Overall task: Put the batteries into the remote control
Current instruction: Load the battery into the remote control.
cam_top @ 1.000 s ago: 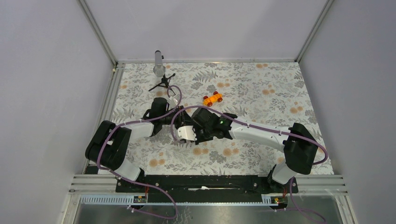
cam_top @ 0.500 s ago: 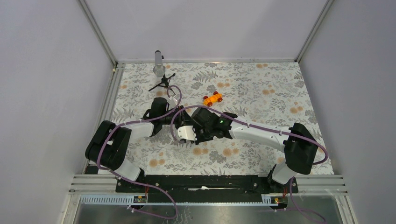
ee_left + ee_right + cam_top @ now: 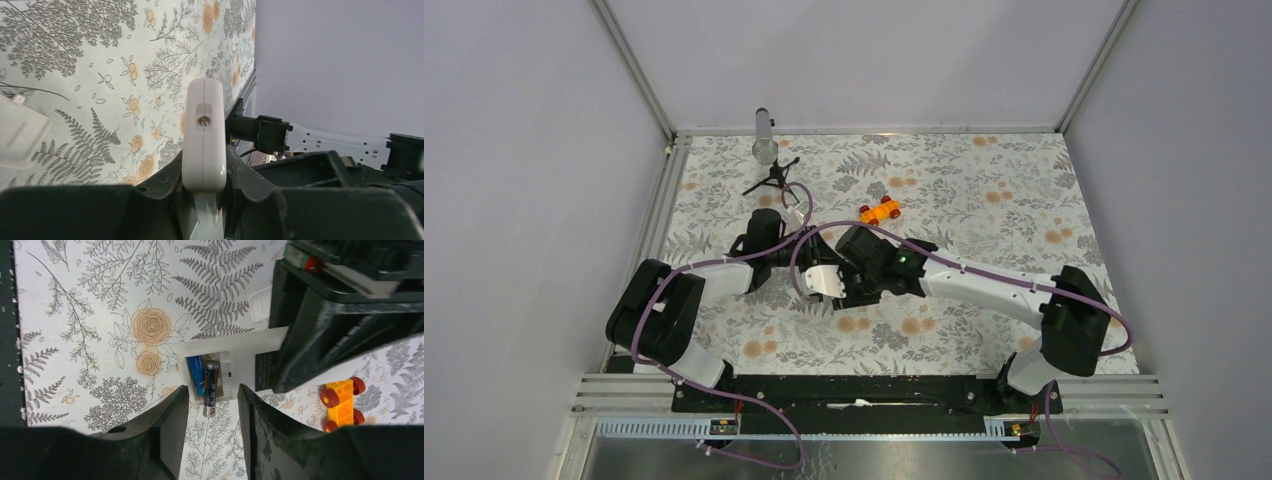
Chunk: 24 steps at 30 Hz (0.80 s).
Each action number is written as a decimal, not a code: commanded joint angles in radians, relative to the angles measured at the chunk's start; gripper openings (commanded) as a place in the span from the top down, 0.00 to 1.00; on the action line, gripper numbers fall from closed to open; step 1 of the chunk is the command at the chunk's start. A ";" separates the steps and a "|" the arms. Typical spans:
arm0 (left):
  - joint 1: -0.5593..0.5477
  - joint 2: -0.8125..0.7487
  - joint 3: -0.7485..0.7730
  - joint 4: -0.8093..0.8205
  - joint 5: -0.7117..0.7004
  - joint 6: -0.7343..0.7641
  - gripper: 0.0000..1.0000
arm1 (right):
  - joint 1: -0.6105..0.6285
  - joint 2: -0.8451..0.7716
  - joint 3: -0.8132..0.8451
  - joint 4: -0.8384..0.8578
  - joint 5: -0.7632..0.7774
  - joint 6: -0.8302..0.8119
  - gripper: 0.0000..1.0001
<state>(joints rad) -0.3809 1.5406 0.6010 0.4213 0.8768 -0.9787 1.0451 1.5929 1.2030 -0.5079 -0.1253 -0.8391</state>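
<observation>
Grey walls (image 3: 874, 60) on three sides, floral worktop (image 3: 984, 190) below, both arms reaching in to its middle. Your L tool (image 3: 204, 176) is clamped on the remote (image 3: 203, 132); the L wrist cam sees it edge-on, standing upright between the two fingers, w/ a small round hole in a recess on the narrow end facing the cam. From the R wrist cam you look down on the remote's plain white back, battery bay uncovered; the L tool is the black mass gripping the remote's far end in that view. The blue cell (image 3: 196, 375) lies inside the bay, on its left side; the dark cell (image 3: 211, 387) lies just beside it and parallel, partly in the bay, its near end sticking out past the remote's edge; can't tell if the two cells touch. Your R tool (image 3: 213, 402) is spread open, one finger on each side of the dark cell's protruding end, a gap on both sides, so it grips nothing.

The cover (image 3: 260, 302), a small flat white piece, lies on the worktop just beyond the remote, partly hidden by the L tool; it also shows at the left edge of the L wrist cam. The car (image 3: 340, 397), orange w/ red wheels, sits to the right of the R tool in its cam, apart from the remote. In the top cam a small tripod (image 3: 769, 178) stands near the far left corner.
</observation>
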 commanded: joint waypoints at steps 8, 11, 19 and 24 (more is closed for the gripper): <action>-0.004 -0.071 -0.061 0.231 0.036 -0.098 1.00 | 0.004 -0.310 -0.081 0.155 -0.089 0.261 0.26; -0.004 -0.079 -0.093 0.338 0.026 -0.158 1.00 | 0.003 -0.367 -0.120 0.230 -0.022 0.396 0.22; -0.004 -0.174 -0.223 0.618 -0.084 -0.323 1.00 | -0.006 -0.434 -0.044 0.207 0.386 1.006 0.06; -0.004 -0.295 -0.262 0.607 -0.150 -0.346 1.00 | -0.016 -0.400 0.039 0.136 0.329 1.304 0.03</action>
<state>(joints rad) -0.3820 1.3434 0.3511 0.8993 0.8005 -1.2835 1.0393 1.1866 1.1439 -0.3340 0.1577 0.1150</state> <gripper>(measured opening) 0.221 0.964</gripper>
